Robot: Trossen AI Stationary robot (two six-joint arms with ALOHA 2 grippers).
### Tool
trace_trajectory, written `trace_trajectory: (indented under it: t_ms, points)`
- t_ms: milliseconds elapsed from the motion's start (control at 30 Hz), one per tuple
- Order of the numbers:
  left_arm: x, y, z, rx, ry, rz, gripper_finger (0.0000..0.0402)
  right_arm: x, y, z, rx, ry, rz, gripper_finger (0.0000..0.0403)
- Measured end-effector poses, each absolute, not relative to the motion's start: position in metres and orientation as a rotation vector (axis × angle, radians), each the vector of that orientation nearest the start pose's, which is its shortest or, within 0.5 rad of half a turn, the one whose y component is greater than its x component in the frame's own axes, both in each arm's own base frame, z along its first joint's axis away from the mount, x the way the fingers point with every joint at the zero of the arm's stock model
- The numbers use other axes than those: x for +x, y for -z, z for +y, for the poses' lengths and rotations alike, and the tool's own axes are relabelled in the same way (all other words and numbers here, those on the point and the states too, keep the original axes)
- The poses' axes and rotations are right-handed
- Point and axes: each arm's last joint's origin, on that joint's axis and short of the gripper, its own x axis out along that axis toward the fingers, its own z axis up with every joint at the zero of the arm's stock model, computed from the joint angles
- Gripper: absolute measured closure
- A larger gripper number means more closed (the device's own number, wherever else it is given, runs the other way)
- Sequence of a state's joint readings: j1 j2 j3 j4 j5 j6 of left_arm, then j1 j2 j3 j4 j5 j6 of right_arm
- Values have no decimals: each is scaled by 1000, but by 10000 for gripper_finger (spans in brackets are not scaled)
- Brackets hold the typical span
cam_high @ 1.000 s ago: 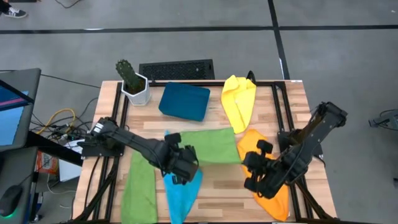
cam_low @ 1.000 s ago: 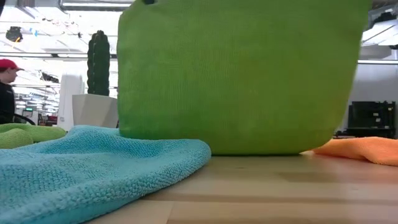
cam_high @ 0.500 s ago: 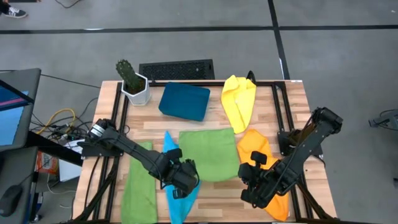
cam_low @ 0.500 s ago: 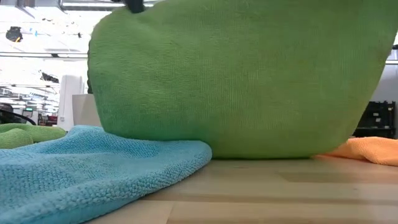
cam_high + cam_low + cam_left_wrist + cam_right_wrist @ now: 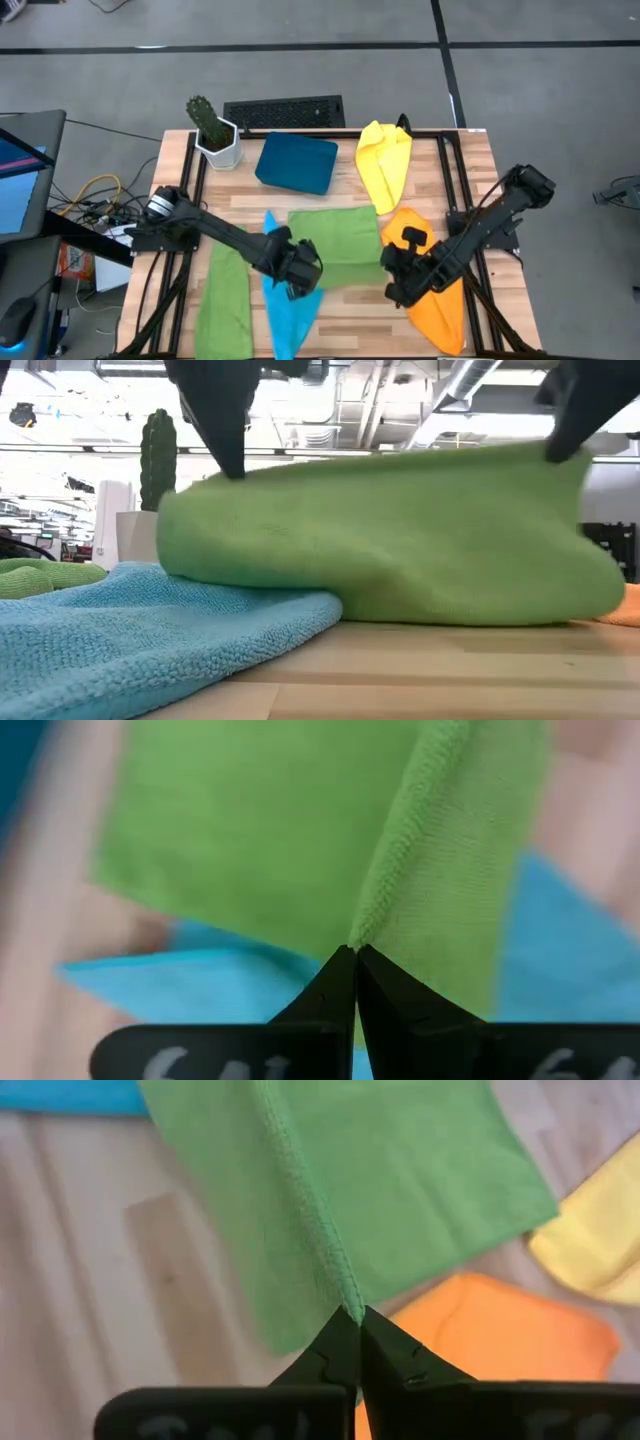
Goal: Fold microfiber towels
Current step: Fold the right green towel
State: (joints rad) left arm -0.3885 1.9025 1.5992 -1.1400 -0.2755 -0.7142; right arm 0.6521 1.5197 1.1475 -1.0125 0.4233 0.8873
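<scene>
A green microfiber towel [image 5: 335, 240] lies at the table's middle, doubled over, with its fold toward the near edge [image 5: 400, 575]. Its left part rests on the sky-blue towel [image 5: 290, 312]. My left gripper [image 5: 300, 272] and my right gripper [image 5: 396, 276] are each shut on an upper corner of it. A second green towel [image 5: 222, 300] lies at the near left. The orange towel [image 5: 432, 300] lies at the near right, partly under my right arm. The yellow towel [image 5: 384, 165] lies at the far right. My left gripper pinches the green towel's left upper corner [image 5: 372, 920] between its two fingers, on the hemmed edge, coming from above [image 5: 228, 472]. The corner is lifted; the cloth slopes down from it, slack, to the layer on the table. My right gripper pinches the towel's right upper corner [image 5: 338, 1285] on the hem between its two fingers, coming from above [image 5: 562, 455]. That corner is held off the table at about the same height as the left one, and the edge between them sags a little.
A dark teal tray [image 5: 297, 163] stands at the far middle. A white pot with a cactus [image 5: 214, 135] stands at the far left, with a black keyboard [image 5: 285, 112] behind the table. Bare wood shows near the front edge [image 5: 360, 320].
Both grippers first drew the green towel toward the near edge, then went back toward the far edge and down. The towel, which hung like a curtain, has sunk and now lies folded over on itself, its upper edge still held.
</scene>
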Motion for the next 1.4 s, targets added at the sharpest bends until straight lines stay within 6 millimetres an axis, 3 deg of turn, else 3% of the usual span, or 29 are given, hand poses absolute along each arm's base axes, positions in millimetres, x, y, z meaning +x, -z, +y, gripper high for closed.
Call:
trace_trajectory:
  t_ms: [233, 467, 667, 900, 1400]
  points:
    - [352, -234, -96, -46, -481, 1316, 402, 236, -233, 118, 19, 332, 1152, 380]
    - [360, -234, -71, 2, -523, 1289, 402, 244, -216, 83, -14, 347, 1216, 370]
    - [365, -222, -67, -15, -517, 1270, 402, 250, -206, 68, 8, 307, 1217, 376]
    - [351, -193, -65, -25, -540, 1351, 402, 255, -198, 56, 33, 298, 1207, 369]
    - [356, -194, -52, 15, -597, 1299, 396, 259, -193, 32, 43, 344, 1211, 354]
